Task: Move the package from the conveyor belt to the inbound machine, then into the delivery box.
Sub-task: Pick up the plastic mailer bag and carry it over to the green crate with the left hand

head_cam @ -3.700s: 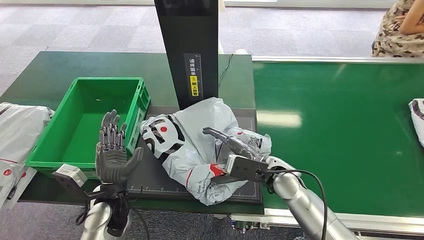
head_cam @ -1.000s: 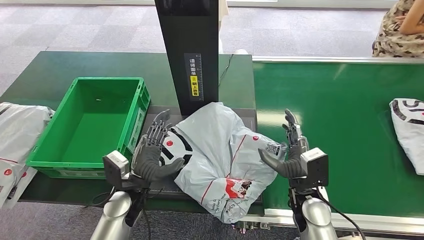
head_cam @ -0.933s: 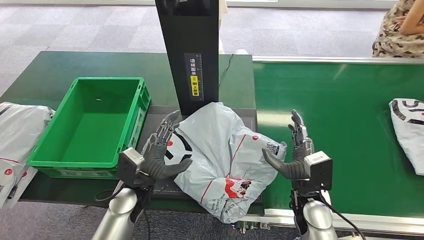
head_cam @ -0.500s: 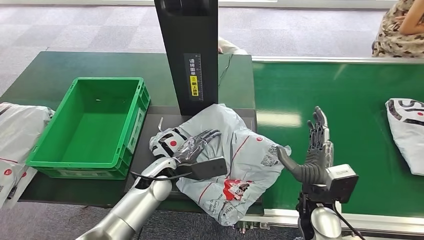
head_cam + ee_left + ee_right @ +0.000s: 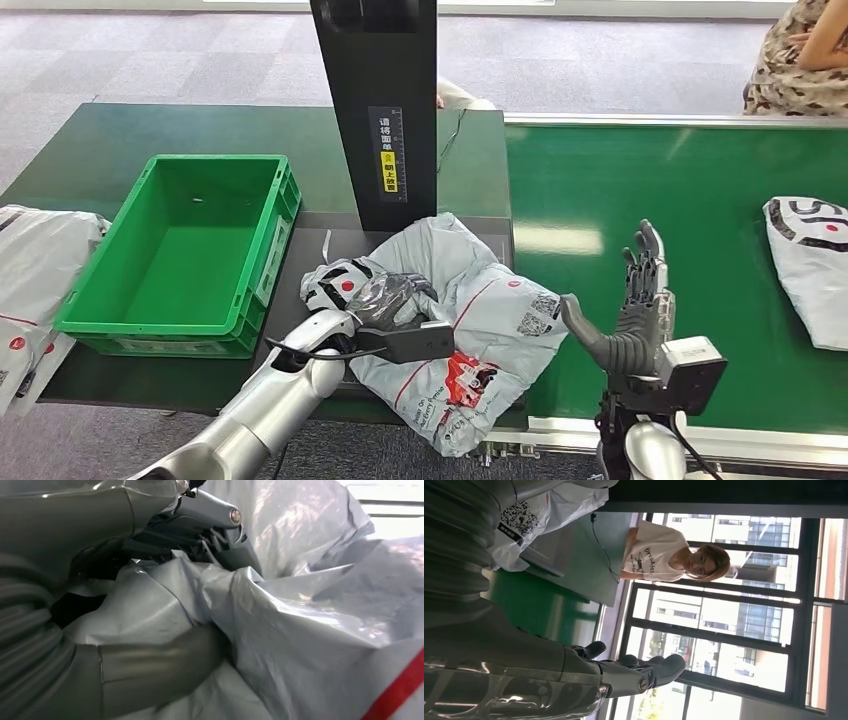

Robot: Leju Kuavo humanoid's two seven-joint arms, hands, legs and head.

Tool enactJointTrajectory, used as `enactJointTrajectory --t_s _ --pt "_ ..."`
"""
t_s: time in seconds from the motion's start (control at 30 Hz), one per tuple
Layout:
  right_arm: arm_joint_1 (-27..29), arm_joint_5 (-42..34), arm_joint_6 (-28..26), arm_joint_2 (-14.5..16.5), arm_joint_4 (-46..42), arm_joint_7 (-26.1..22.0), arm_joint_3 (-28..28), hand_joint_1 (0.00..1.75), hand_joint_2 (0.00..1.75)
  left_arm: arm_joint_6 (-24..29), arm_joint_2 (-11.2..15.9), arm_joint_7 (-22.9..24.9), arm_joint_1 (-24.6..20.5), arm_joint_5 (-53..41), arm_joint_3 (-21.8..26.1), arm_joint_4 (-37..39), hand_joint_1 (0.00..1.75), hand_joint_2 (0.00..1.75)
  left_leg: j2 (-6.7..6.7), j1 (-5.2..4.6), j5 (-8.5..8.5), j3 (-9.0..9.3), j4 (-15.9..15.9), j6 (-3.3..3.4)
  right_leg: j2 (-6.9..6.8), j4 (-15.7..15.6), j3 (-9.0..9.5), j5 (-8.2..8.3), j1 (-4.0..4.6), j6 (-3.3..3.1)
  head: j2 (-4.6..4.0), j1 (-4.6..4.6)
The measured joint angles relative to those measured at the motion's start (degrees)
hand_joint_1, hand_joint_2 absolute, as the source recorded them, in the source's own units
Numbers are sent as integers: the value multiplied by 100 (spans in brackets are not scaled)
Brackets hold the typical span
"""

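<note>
The left robot hand (image 5: 395, 297) grips a bunched fold of the grey plastic package (image 5: 470, 325), thumb and fingers (image 5: 220, 545) closed into the film. The package lies crumpled on the dark inbound machine platform (image 5: 330, 232), beneath its black upright column (image 5: 385, 100). The right robot hand (image 5: 630, 310) stands upright just beside the package, fingers spread, holding nothing, over the green conveyor belt (image 5: 690, 190). The green delivery box (image 5: 150, 300) sits on the desk (image 5: 90, 135) left of the machine.

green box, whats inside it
The green box shows a bare green floor with a tiny speck; its near inner wall is hidden by the rim.
</note>
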Motion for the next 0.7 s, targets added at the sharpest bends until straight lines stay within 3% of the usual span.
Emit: enactJointTrajectory --t_s 0.13,0.37,0.57,0.7 --pt "50 -73 -14 8 -82 -1 -50 0 175 560 54 -307 118 38 38 -220 175 175 0 0 0 -1 0 0 1 0 -2 0 0 0 0 0" --pt "164 -197 -58 8 -244 -2 -184 0 175 1769 316 -609 568 26 255 -1279 175 175 0 1 -2 -3 -2 -2 1 0 -6 -3 1 -1 0 0" --pt "301 -291 -159 6 -347 -28 -265 0 175 2791 636 -409 1142 -642 627 -2484 175 175 5 1 -3 -3 -4 -3 8 0 -7 -3 1 -1 2 0" --pt "342 -294 -206 6 -371 -39 -281 0 175 3187 847 -99 1456 -1138 967 -3117 175 175 5 1 -3 -3 -5 -3 7 0 -8 -4 2 -1 0 0"
